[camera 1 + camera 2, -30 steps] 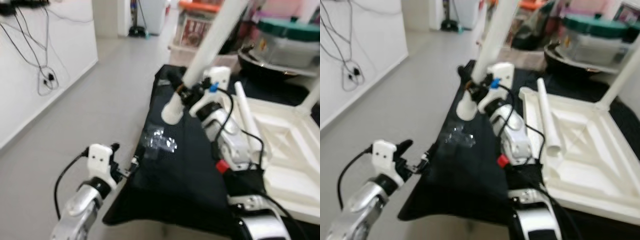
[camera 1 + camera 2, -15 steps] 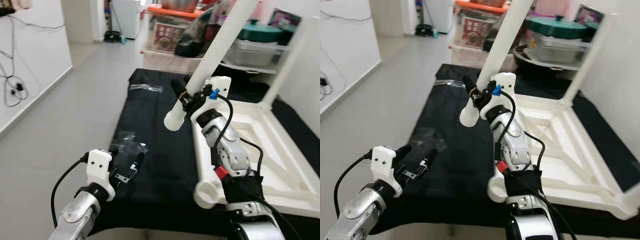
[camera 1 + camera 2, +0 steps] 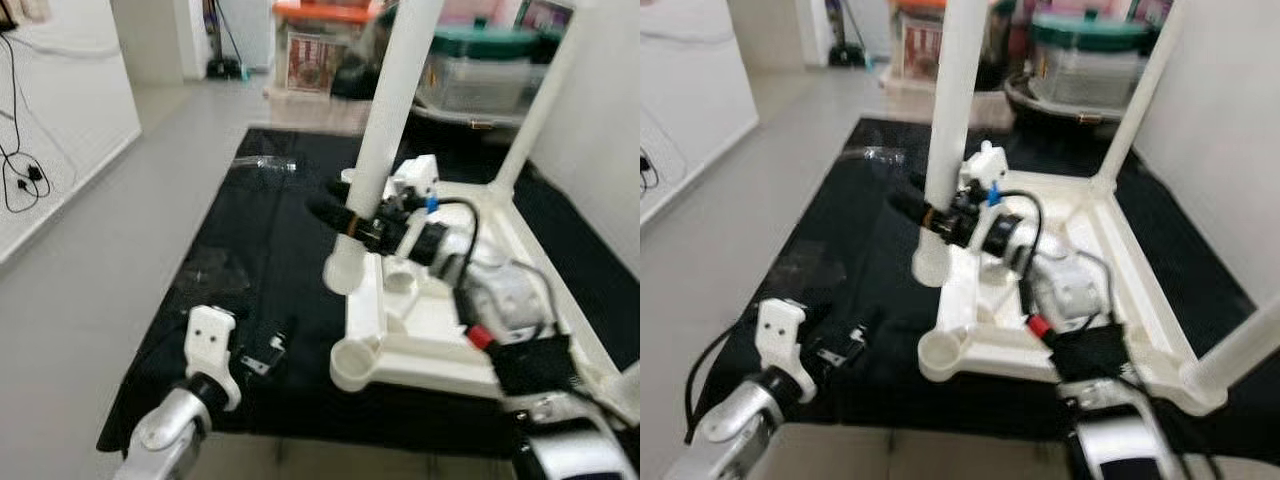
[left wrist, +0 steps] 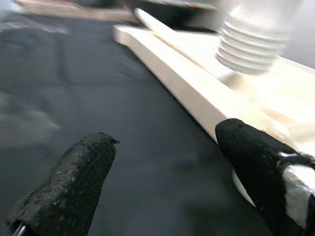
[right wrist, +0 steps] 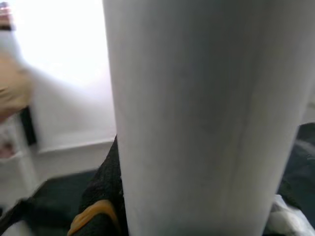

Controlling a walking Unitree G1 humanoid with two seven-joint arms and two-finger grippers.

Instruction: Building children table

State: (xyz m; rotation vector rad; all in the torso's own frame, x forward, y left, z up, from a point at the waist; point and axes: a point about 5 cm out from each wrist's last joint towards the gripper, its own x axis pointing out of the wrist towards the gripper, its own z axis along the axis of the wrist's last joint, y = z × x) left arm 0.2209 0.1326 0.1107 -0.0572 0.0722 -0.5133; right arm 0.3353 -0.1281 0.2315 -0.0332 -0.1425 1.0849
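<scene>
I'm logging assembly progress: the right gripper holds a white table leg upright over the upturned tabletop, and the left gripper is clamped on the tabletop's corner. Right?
Not quite. The left gripper is open and holds nothing, hovering over the black mat beside the tabletop; the left wrist view shows it. The right gripper does hold the white table leg upright.

**Upturned table on the mat, one leg held upright over its near-left corner**

The black mat point(image 3: 260, 230) lies on a raised table point(image 3: 120, 230). On its right part rests the white plastic children's table top point(image 3: 430, 340), upside down. A white plastic table leg point(image 3: 385, 130) stands upright above the near-left corner, held by the right gripper point(image 3: 345, 215). Another white leg point(image 3: 535, 100) rises from the far corner. The left gripper point(image 3: 265, 350) hangs left of the top, near the mat's front edge. Storage boxes point(image 3: 480, 65) stand behind the mat.
</scene>
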